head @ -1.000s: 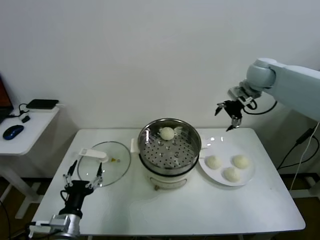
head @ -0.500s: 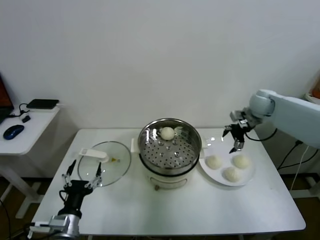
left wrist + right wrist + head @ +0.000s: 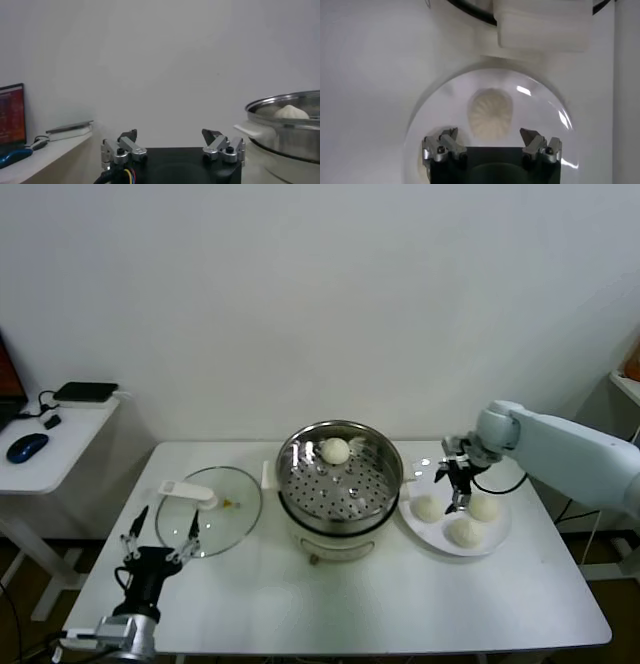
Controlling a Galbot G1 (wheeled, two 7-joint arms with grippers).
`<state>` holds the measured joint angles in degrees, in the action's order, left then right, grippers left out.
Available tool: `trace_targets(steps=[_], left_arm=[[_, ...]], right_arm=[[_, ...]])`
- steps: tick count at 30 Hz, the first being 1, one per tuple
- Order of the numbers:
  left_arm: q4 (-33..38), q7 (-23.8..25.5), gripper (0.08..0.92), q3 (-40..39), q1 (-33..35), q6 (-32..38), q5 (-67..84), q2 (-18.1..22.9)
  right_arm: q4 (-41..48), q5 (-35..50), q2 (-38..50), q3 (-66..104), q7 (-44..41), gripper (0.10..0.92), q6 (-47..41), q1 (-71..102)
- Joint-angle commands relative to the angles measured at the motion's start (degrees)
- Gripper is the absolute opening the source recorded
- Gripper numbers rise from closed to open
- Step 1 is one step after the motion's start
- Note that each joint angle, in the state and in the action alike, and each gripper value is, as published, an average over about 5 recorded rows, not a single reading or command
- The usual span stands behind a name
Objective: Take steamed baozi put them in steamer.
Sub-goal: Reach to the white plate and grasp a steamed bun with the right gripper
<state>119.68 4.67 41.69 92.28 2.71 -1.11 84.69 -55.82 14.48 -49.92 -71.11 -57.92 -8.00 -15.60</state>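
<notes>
The right gripper [image 3: 455, 490] hangs with its fingers [image 3: 448, 142] spread wide and empty directly over a creamy white, pleated round bun [image 3: 491, 113] on the round white plate [image 3: 497, 537] at centre right of the head view; no contact with the bun can be made out. Three such steamed baozi lie on that plate: one [image 3: 428, 508] under the fingers, one [image 3: 485, 507] toward the right, one [image 3: 463, 532] nearer the lower edge. A fourth bun [image 3: 334, 451] already sits on the perforated floor of the round shiny stainless-steel steamer [image 3: 384, 479] on its white pot base, centre frame. By that count the task looks about a quarter done, with three buns left to carry over. One flat round glass lid [image 3: 208, 510] lies on the white bench [image 3: 400, 604] left of the steamer. The left gripper [image 3: 160, 536] waits at lower left, fingers apart and holding nothing.
</notes>
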Motion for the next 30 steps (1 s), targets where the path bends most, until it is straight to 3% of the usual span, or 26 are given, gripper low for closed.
trace_targets(steps=[1,24,30], left_arm=[[-0.13,0.01,0.823,0.23,-0.13,-0.47,-0.06,-0.02],[-0.93,-0.19,0.823,-0.14,0.39,-0.13,-0.27,0.79],[-0.32,-0.24,0.823,-0.28,0.64,-0.27,0.11,1.3]], right_arm=[[4.46,-2.95,-2.79,4.82,1.29,0.823,0.04,5.72],[9.26,-5.25,-6.05,8.38,-0.65,0.817,0.86,7.88],[9.24,-5.18,-5.9,8.67,-1.13,0.708,0.79,8.0]])
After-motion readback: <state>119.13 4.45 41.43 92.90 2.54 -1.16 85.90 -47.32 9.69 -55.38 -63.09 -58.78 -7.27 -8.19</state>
